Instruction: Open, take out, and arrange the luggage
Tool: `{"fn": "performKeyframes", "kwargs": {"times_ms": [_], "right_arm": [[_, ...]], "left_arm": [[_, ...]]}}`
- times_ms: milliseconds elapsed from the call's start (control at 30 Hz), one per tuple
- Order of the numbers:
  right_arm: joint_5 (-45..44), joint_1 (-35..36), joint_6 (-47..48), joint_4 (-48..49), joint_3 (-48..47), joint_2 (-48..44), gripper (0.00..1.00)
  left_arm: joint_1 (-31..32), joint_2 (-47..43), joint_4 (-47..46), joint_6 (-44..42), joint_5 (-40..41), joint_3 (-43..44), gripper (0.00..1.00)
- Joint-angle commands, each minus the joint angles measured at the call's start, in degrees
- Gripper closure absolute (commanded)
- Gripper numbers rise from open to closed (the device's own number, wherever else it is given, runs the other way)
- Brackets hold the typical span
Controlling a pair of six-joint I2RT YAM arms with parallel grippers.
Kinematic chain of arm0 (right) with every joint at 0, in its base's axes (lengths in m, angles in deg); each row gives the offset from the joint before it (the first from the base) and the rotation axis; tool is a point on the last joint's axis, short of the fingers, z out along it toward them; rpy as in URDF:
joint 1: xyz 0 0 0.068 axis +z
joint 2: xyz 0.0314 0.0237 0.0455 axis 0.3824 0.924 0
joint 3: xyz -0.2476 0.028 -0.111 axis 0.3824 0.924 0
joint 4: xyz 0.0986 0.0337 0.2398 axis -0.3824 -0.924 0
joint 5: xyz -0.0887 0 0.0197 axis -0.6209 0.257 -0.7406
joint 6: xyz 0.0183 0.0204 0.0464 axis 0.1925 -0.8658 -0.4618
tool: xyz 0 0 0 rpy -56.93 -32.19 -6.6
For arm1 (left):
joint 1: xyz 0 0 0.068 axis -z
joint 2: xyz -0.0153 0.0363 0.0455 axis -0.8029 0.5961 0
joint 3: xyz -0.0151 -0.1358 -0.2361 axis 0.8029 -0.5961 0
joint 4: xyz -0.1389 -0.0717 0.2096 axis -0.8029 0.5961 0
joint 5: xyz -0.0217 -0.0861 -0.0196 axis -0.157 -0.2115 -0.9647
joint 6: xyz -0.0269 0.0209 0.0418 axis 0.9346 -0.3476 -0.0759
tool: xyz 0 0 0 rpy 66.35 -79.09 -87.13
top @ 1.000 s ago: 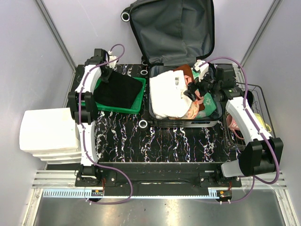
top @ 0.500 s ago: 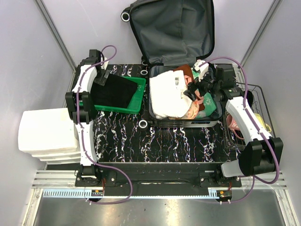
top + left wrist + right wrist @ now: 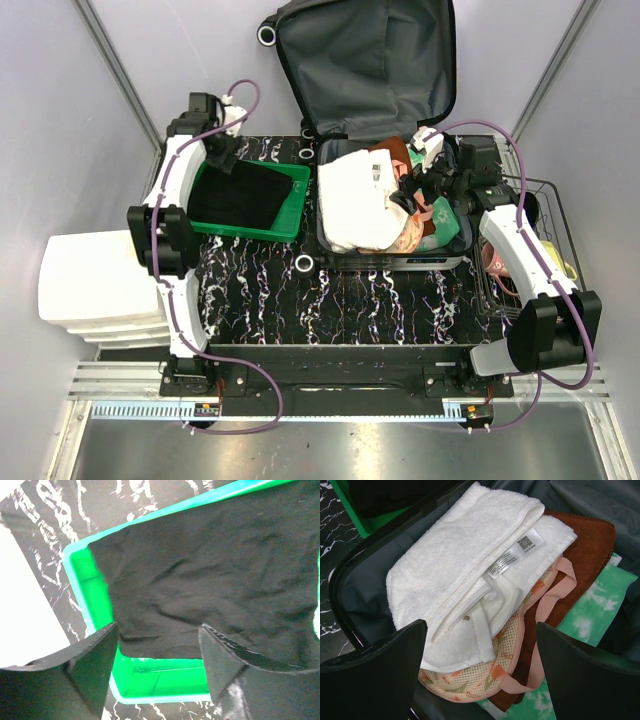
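- Logging large hard-shell suitcase [image 3: 370, 70] lying open at far middle of black white-veined table [image 3: 350, 300], lid propped back towards rear wall with dark grey lining showing, leaving packed half facing up within reach of both arms
- Finding packed half full: folded white terry towel [image 3: 470, 555] on top at left, peach mesh bag with orange print [image 3: 515, 645] tucked under it, brown cloth [image 3: 585, 550] and green-and-white mottled cloth [image 3: 600, 600] further right
- Noting right end effector [image 3: 482, 680] hanging just above towel and mesh bag, fingers spread wide, gripping nothing; probably lining up on top layer, that being easiest to lift without dragging the rest
- Noting left end effector [image 3: 160, 665] poised over far-left corner of green plastic bin [image 3: 82, 575], fingers apart, clamping nothing, apparently clear of contents
- Seeing flat black fabric [image 3: 215, 565] lying inside bin, covering most of its floor
- Reading bin, sitting just beside suitcase on its left, as sorting place for unpacked pieces, making for a short carry
- Spotting white drawer unit [image 3: 100, 285] off table's left edge and wire basket [image 3: 540, 200] at right, basket contents too small to tell
- Judging opening done, taking-out under way, most contents not yet out
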Motion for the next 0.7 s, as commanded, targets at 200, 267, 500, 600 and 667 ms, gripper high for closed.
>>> {"fn": "performKeyframes", "kwargs": {"times_ms": [200,267,500,600,667], "right_arm": [[0.7,0.1,-0.8,1.3,-0.9,-1.4,0.0],[0.7,0.2,-0.9,1.2,-0.7,-1.6,0.0],[0.1,0.2,-0.4,1.1,-0.8,-1.8,0.0],[-0.4,0.2,-0.1,0.9,-0.7,-1.8,0.0],[-0.4,0.2,0.2,0.5,-0.7,-1.7,0.0]], "left_arm": [[2.7,8.4,2.6,6.2,11.3,2.1,0.65],[2.7,9.9,1.7,6.9,13.9,1.8,0.68],[2.8,12.8,5.3,8.3,15.1,-2.7,0.78],[3.4,11.9,7.1,8.7,13.4,-5.8,0.81],[3.5,11.0,9.6,9.8,10.6,-7.1,0.81]]}}
